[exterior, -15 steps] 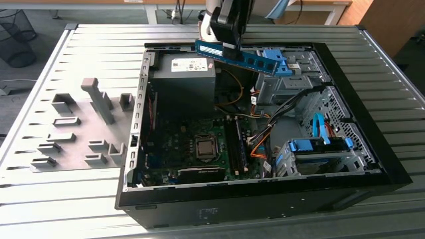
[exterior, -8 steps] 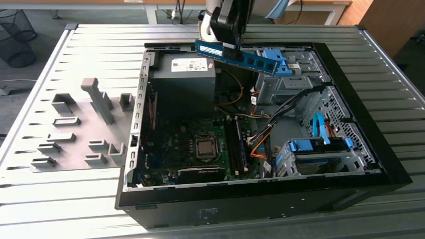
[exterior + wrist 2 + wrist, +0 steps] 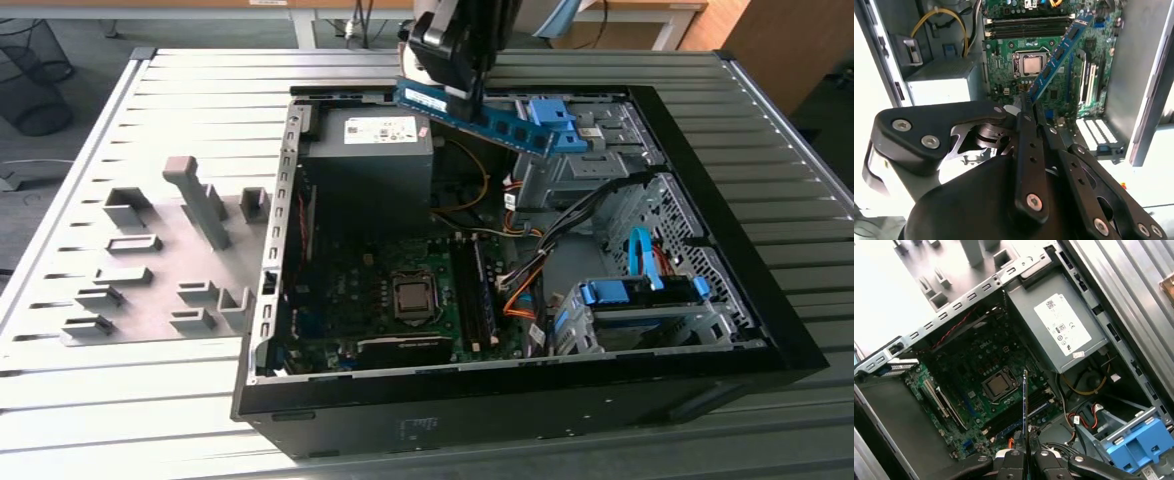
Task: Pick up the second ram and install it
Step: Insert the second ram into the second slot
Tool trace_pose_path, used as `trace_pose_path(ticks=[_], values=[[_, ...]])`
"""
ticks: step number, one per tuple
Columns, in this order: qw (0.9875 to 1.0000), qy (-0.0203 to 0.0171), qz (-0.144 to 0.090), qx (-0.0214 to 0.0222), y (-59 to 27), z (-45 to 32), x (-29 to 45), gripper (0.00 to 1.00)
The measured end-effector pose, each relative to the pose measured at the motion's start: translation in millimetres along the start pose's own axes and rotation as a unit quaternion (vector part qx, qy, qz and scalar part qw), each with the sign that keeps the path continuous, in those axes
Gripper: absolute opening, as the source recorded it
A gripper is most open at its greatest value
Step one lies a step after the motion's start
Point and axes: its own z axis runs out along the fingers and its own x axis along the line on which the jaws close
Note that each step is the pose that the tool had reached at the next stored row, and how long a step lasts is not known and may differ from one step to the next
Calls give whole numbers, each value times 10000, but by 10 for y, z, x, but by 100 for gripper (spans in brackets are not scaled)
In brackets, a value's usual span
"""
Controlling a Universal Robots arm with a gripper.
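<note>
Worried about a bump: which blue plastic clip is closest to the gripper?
The upper blue clip in the exterior view, right beside the held ram; the other blue clip sits far lower.

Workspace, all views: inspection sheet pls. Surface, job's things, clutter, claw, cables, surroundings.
Surface: slatted metal table, with an open computer case lying on it.
Job's things: memory stick held tilted in the air above the case, not in a slot; motherboard below it.
Clutter: grey fixture blocks on the table at the exterior view's left.
Claw: claw shut near the middle of the memory stick.
Cables: orange and black bundle inside the case; yellow wires beside the power supply.
Surroundings: wire bin on the floor beyond the table.
</note>
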Motion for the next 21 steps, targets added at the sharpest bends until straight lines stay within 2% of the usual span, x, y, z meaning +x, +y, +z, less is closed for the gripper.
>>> trace_pose_path(ticks=[3,6,11,13,16,19,21], values=[[9996,-1,275,2,0,8,0,14],[9985,-2,544,5,0,15,1,14],[9950,-3,1000,9,0,27,1,14],[9930,-3,1179,11,0,31,1,14],[9894,-4,1452,13,0,37,1,14],[9851,-4,1719,16,0,43,1,14],[9817,-5,1904,17,0,47,1,14]])
